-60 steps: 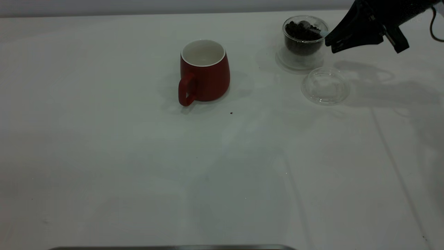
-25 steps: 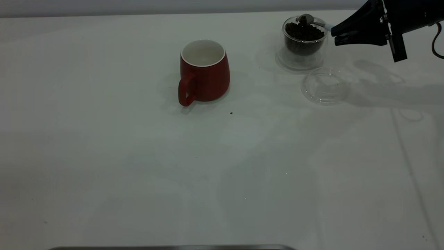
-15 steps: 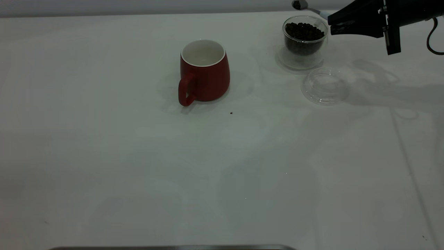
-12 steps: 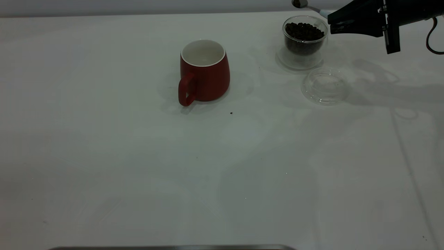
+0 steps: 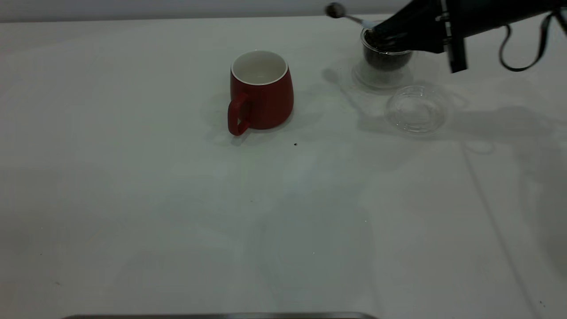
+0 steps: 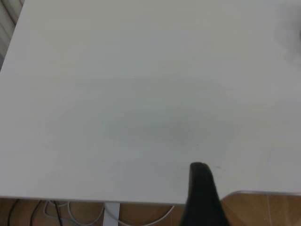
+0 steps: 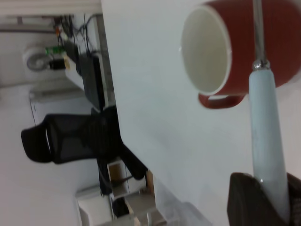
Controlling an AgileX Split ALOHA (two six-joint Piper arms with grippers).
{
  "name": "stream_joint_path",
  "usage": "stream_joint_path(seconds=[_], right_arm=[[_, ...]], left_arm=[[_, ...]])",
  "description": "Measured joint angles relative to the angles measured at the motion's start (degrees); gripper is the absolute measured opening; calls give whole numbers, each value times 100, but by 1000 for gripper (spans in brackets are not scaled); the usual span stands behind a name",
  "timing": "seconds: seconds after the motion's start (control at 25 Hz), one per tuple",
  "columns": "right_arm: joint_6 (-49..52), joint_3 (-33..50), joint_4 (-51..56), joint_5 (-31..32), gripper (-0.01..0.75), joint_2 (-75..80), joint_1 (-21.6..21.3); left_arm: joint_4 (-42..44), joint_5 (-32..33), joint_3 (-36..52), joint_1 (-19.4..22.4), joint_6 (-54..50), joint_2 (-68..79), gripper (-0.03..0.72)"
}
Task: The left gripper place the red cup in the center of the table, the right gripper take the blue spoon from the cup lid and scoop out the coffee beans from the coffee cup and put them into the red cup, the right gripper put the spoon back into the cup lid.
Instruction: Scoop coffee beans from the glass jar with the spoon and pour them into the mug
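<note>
The red cup stands upright near the middle of the table, its handle toward the front and its white inside showing no beans. My right gripper hovers over the coffee cup, shut on the pale handle of the blue spoon. The spoon's bowl looks dark and points toward the red cup, in the air between the two cups. Dark coffee beans show through the glass. The cup lid lies bare in front. In the right wrist view the spoon runs from the right gripper over the red cup.
A dark speck lies on the table just in front of the red cup. A metal edge runs along the near border. The left wrist view shows one black finger over the table's edge, floor beyond. A black chair stands beyond the table.
The right gripper lifted the spoon out of the coffee cup and carried it leftward toward the red cup. The red cup, the lid and the coffee cup stayed put.
</note>
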Motion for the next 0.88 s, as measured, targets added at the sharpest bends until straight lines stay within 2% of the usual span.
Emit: stream_joint_path(seconds=[0.44,0.88], right_arm=[[0,0,-88,5,113,0,747],[-281,0,-458,-72,113,0,915]], left_arm=[[0,0,0,0,0,0,587],[0,0,0,0,0,0,587]])
